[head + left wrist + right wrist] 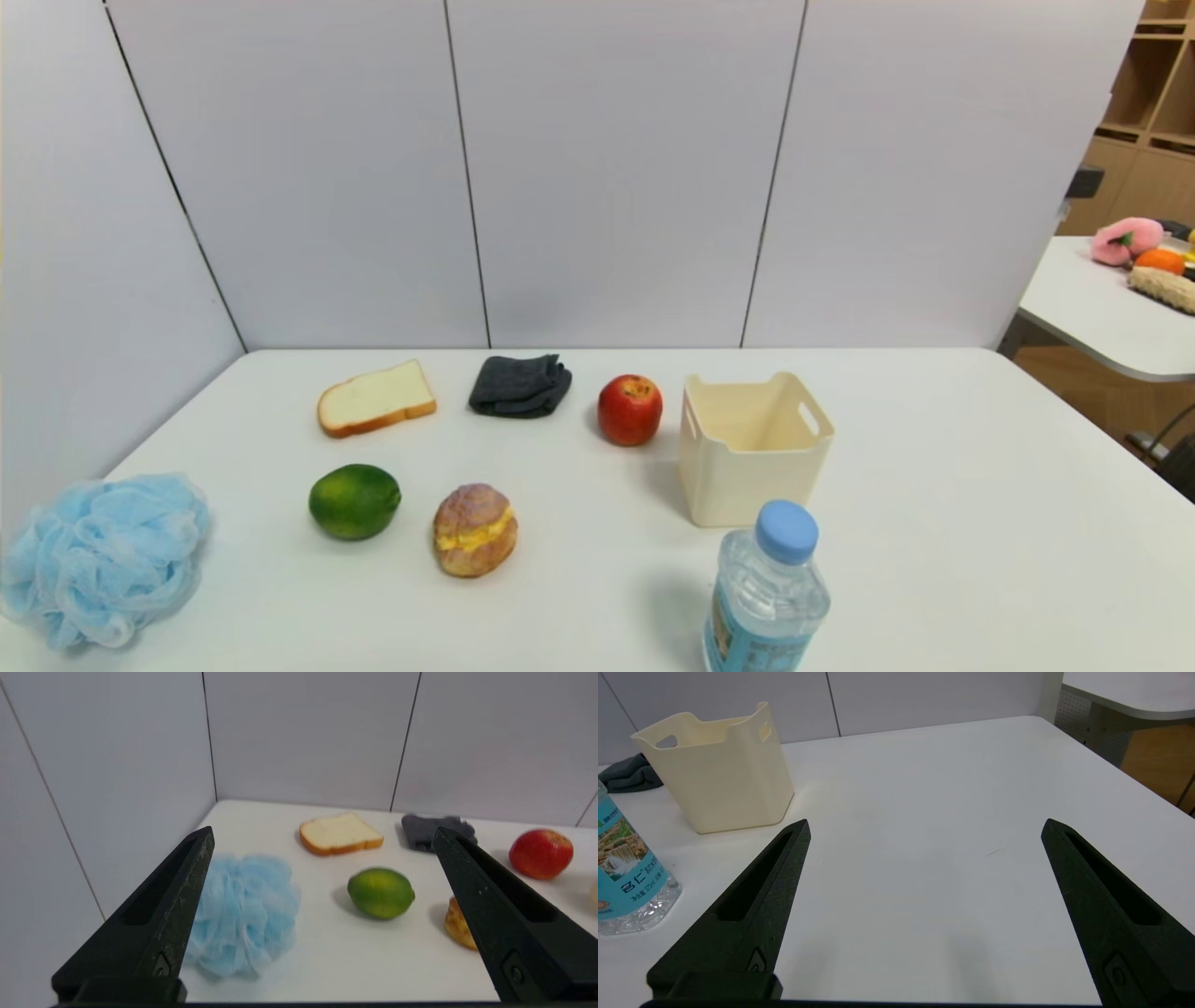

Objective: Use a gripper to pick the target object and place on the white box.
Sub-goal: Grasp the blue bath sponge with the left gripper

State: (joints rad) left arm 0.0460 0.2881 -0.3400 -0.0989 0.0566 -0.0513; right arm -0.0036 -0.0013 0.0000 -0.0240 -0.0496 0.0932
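Head view: A light-blue mesh pouf (107,560) sits at the far L of the white surface (597,607), prob. left there for the L arm to reach; cream box (747,485) stands upright R of the apple (630,411), open top up, ready to take it. Blue-capped bottle (766,597) is upright nr. the box, on the robot's side. Neither arm shows.

L wrist view: L pincer (323,833), spread wide & holding nothing, faces the pouf, lime (381,893) and bread (341,834). Pouf rests on the surface; pickup is prob. next, and its loose netting may snag or squash.

R wrist view: R pincer (926,821), also spread & empty, is parked over bare surface. Bottle's blue label has Chinese text, incl. "名仁" and "375ml"; no lettering visible on the box.
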